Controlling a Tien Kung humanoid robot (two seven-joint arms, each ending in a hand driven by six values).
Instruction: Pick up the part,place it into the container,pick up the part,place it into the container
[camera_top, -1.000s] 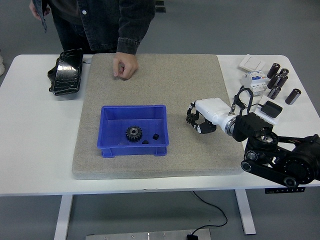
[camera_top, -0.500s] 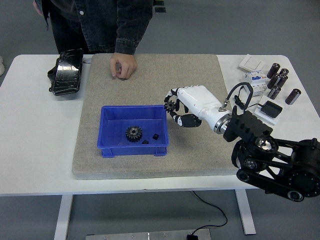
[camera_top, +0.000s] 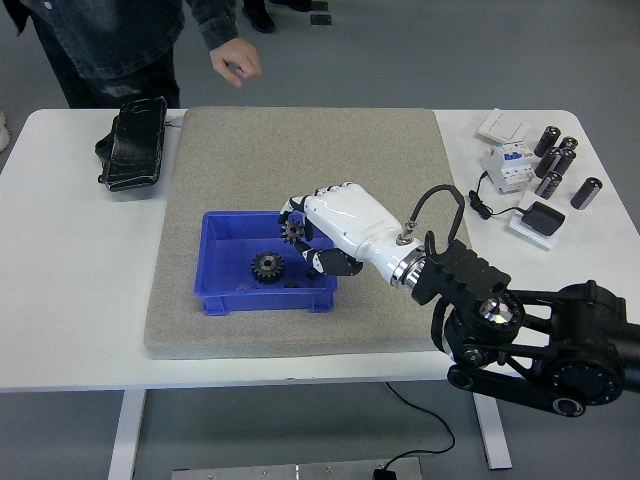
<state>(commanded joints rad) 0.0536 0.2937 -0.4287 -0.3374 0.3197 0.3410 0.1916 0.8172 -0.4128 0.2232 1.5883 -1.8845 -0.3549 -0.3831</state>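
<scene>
One hand is working in your view: the right hand (camera_top: 318, 232) is reaching over the blue container (camera_top: 222, 296), its fingers pinching a small black gear (camera_top: 293, 232) above the bin's right half. You are seeing a second gear (camera_top: 267, 266) lying flat on the container floor. You are looking at a grey mat (camera_top: 300, 150) carrying the bin. Farther back, a person's hand (camera_top: 236, 62) is hanging curled beyond the table's far edge.

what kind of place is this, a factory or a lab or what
Probably a robotics lab or test bench, not a factory line: a white desk with a grey mat, a blue bin of gears, and loose electrical parts at the side.
</scene>
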